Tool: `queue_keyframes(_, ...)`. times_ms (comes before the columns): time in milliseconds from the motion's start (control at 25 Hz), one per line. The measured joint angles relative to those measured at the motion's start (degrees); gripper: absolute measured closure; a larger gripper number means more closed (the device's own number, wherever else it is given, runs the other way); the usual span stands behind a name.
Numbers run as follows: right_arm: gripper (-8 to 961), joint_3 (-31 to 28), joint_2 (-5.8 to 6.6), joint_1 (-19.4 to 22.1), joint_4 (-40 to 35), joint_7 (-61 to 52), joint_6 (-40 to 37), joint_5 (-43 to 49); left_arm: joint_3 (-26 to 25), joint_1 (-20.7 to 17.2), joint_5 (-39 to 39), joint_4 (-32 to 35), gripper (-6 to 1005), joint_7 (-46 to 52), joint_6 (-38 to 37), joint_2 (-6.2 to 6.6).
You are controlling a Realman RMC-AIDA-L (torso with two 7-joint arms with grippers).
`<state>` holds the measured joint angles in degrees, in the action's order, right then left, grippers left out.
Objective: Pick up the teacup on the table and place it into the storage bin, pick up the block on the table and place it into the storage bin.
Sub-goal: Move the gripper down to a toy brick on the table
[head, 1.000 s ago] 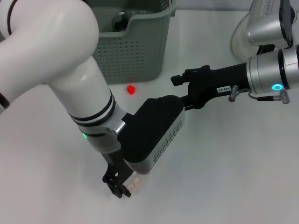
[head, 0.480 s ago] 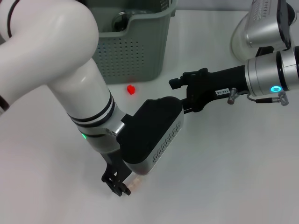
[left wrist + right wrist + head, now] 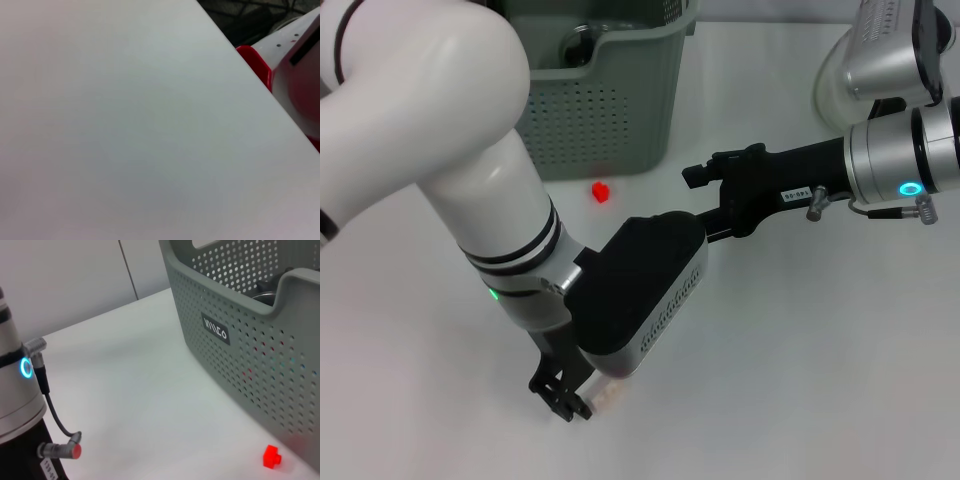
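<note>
Nearest the camera, at the lower centre-left of the head view, the left gripper [image 3: 570, 398] is down at the white table [image 3: 800, 380], its black fingers pointing toward the bottom edge of the frame. A small pale object [image 3: 605, 392] sits just beside the fingertips, touching or nearly so; what it is cannot be determined, nor whether the fingers are open, closed, or gripping it. The left wrist view shows only bare table surface running to an edge at its upper right, with a red-and-white structure beyond.

Open table lies to the lower right of the head view and along its left side below the arm.

Mid-frame, the right gripper [image 3: 705, 190] reaches in from the right edge, tilted downward and pointing toward the frame's left, one finger partly hidden beneath the black wrist housing of the left arm. Its fingers are open. It holds nothing visible.

Farther off, the block [image 3: 601, 191] [image 3: 271, 456], small and red, rests on the table just in front of the storage bin [image 3: 610, 110] [image 3: 250, 350], apart from its perforated wall. It is too small to judge a long axis.

The storage bin occupies the upper centre-left, its dipped rim handle facing the camera. A metallic round item [image 3: 582, 42] lies inside, behind the dip; its identity is unclear. The bin's black label is visible in the right wrist view.
</note>
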<state>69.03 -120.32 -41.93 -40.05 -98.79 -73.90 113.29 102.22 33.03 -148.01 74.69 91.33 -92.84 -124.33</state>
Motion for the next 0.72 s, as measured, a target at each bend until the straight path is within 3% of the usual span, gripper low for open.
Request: queue_keyframes(720,12,-0.1,0.0,0.2,0.0,0.2,0.4,-0.1,0.2,-0.1,0.6,0.6,443,0.2,-0.8,-0.13)
